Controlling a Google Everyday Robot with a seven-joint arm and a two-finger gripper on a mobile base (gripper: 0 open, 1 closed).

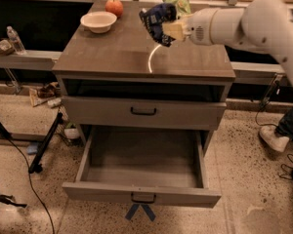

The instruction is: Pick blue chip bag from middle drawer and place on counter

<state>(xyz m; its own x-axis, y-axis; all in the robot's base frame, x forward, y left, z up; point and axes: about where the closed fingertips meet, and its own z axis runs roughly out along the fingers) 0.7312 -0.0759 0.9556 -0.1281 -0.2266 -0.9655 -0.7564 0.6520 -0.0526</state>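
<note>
From my seat, the gripper point(166, 29) is opening around the blue chip bag point(155, 18), with the arm reaching in from beyond the counter's right edge. I see the bag held up over the counter point(107, 57), over its back half and a little right of the middle, above the far end of the white arc line point(150, 62). I cannot tell how much air is under it.

The bag is crumpled. Its longer side looks to run steeply, upper end toward the back edge and lower end hanging toward the arc. Its free bulk sticks out from the fingers toward the left edge, and the grasp is on its right side. I would not swear to the axis, given the creases.

Behind the bag, near the back edge, a green chip bag point(179, 4) shows in part. A pale bowl point(98, 21) sits toward the back left corner, and a red-orange fruit point(114, 7) lies just behind it, closer to the back edge.

Below the front edge, the upper drawer point(107, 112) is closed. The middle drawer point(102, 191) stands pulled out toward me, its grey floor showing.
</note>
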